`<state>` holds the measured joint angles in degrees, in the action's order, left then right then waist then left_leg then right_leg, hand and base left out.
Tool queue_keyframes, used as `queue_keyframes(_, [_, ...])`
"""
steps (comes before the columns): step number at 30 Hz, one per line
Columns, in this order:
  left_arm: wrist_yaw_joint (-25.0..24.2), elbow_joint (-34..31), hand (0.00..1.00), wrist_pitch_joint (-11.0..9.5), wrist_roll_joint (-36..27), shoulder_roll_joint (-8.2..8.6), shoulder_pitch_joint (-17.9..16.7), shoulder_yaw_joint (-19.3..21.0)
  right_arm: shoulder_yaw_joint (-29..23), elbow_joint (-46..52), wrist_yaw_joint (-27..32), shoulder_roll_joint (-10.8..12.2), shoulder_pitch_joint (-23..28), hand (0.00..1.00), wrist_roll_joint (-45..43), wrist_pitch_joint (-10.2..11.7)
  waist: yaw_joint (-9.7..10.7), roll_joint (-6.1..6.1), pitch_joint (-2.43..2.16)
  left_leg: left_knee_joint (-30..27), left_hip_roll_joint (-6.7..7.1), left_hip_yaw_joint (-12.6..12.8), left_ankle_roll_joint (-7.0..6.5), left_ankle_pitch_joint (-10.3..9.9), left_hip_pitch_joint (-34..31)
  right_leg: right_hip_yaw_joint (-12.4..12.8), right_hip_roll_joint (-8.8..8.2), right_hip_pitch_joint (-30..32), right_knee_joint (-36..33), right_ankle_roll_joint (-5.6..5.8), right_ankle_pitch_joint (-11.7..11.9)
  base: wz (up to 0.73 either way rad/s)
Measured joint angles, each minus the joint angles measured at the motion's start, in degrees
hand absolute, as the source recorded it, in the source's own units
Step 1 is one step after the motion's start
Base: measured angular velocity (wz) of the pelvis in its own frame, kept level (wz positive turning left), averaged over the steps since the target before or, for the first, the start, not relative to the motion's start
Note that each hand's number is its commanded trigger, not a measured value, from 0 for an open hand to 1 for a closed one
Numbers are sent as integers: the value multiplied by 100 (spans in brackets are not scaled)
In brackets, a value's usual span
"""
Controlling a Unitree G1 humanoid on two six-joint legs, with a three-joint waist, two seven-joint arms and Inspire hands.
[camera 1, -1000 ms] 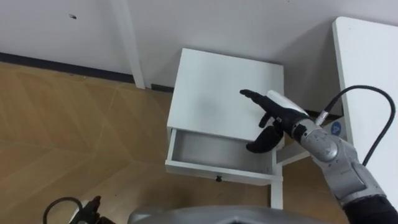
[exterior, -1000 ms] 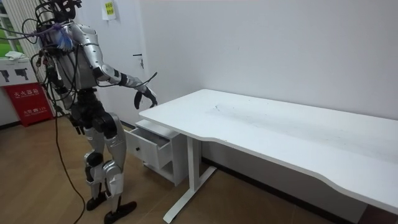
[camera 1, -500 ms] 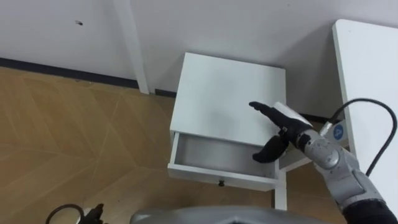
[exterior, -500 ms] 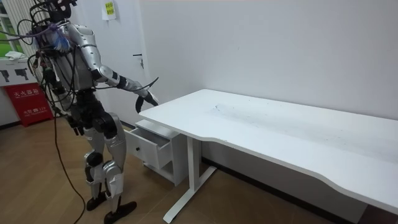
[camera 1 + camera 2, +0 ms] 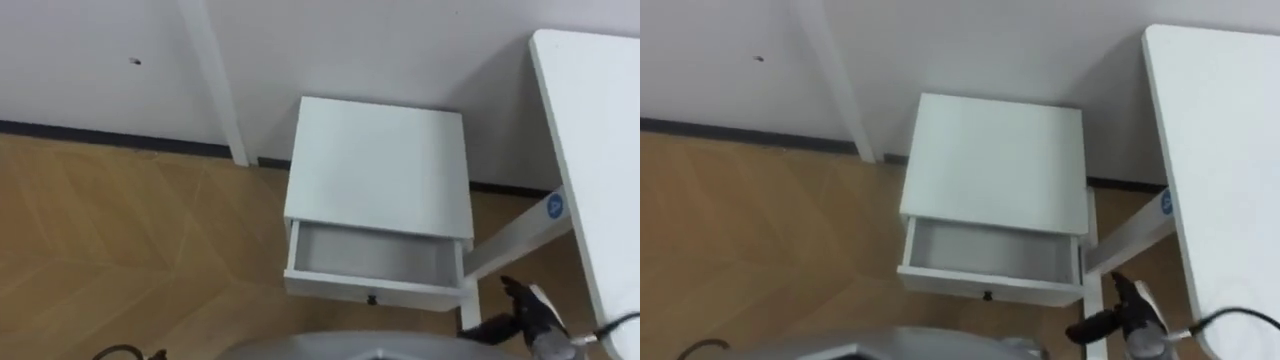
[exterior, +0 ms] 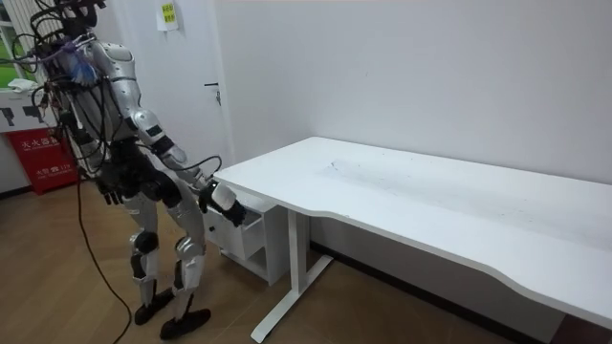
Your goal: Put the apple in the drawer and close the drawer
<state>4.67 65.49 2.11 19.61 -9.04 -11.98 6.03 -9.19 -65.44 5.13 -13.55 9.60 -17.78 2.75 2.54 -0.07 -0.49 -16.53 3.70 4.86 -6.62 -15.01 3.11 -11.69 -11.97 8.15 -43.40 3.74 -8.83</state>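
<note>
Right hand (image 5: 1125, 315), fingers spread and empty, hangs by a corner of the open, bare white drawer (image 5: 970, 283) — a shove there may jam it askew.

No text can be read. A small yellow sign (image 6: 167, 14) hangs high on the wall (image 6: 382, 76) at the room view's left; its print is too small to make out. At the left edge a red box (image 6: 43, 158) bears white marks, and a white sheet (image 6: 24, 113) just above it shows dark figures, both illegible. A round blue sticker (image 5: 553, 205) sits on the desk leg (image 5: 510, 240); its marking is too small to read.
</note>
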Motion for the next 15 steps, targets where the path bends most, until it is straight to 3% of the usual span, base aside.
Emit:
queue_keyframes(1, [3,-1,0,8,7,-9,1,-5,-18,-89,7,-7,38,0,21,-42,-2,51,-13,-55,15,8,-45,-2,21,173,-35,284,-476,-14,303,3])
queue_keyframes(2, [4,17,0,11,3,-42,-7,-8,-54,-193,-4,8,98,0,85,-134,7,183,-6,-162,-21,98,-141,-48,20,589,10,978,-1459,-1,1194,-41])
queue_keyframes(3, [16,56,0,27,-32,-96,19,-2,-91,-255,-34,57,110,0,238,-201,18,295,49,-343,-90,235,-237,-114,-96,818,47,1793,-2942,-102,1272,-47])
queue_keyframes(4, [19,91,0,46,-68,-132,52,1,-107,-252,-41,87,115,0,298,-193,58,315,43,-435,-110,234,-251,-135,-176,889,81,2251,-3852,-164,1131,-35])
queue_keyframes(5, [19,167,0,103,-156,-174,168,-13,-106,-272,-44,98,232,0,469,-136,151,442,65,-589,-199,241,-283,-182,-339,927,166,2980,-5433,-213,828,-7])
queue_keyframes(6, [19,248,0,167,-163,-204,257,-7,-101,-279,-35,98,327,0,572,-149,211,505,105,-694,-243,243,-304,-213,-483,902,219,3552,-6443,-216,614,-4])
queue_keyframes(8, [20,252,0,244,-151,-217,302,-5,-87,-303,-28,90,426,0,697,-244,252,485,118,-853,-250,267,-331,-311,-590,931,200,3889,-6935,-200,398,-4])
queue_keyframes(10, [15,196,0,291,-148,-221,209,3,-42,-357,-25,91,431,0,915,-354,294,447,118,-953,-249,254,-305,-402,-584,993,155,3566,-6148,-171,358,4])
queue_keyframes(12, [9,63,0,296,-149,-227,-11,52,-29,-352,-28,90,394,0,1130,-432,315,313,122,-908,-210,220,-251,-395,-538,825,130,2297,-3312,-8,279,4])
queue_keyframes(13, [10,53,0,309,-151,-240,-79,59,-4,-345,-29,90,384,0,1138,-461,296,266,115,-874,-183,220,-193,-387,-532,802,150,1915,-2548,31,253,-8])
queue_keyframes(15, [15,49,0,440,-198,-262,-161,60,119,-335,-25,93,314,0,1130,-553,146,155,112,-624,-177,226,45,-286,-542,671,423,677,0,92,202,-14])
